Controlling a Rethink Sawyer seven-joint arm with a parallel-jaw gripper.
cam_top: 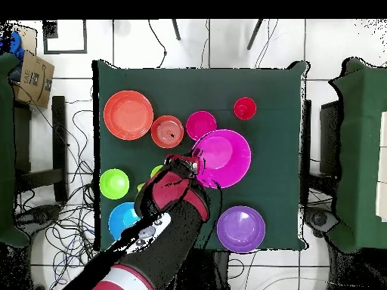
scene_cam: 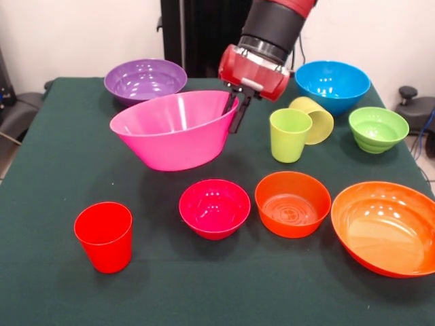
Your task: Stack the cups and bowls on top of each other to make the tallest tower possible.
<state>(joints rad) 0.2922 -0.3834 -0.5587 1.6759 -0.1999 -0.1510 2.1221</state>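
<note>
My gripper [scene_cam: 236, 112] is shut on the right rim of the large pink bowl [scene_cam: 173, 129], which hangs tilted just above the table; the overhead view shows both, gripper [cam_top: 195, 162] and bowl [cam_top: 223, 157]. The red cup [scene_cam: 104, 236] stands at the front left. The small magenta bowl [scene_cam: 214, 207], small orange bowl [scene_cam: 292, 202] and large orange bowl [scene_cam: 384, 227] sit in a front row. The lime green cup [scene_cam: 289, 134] stands upright, and the pale yellow cup [scene_cam: 314, 119] lies on its side behind it. Nothing is stacked.
The purple bowl [scene_cam: 145, 79] sits at the back left, the blue bowl [scene_cam: 332, 85] at the back right and the ribbed green bowl [scene_cam: 378, 129] right of the cups. The table [scene_cam: 54, 292] has a dark green cloth. My arm [cam_top: 170, 219] hides part of the overhead view.
</note>
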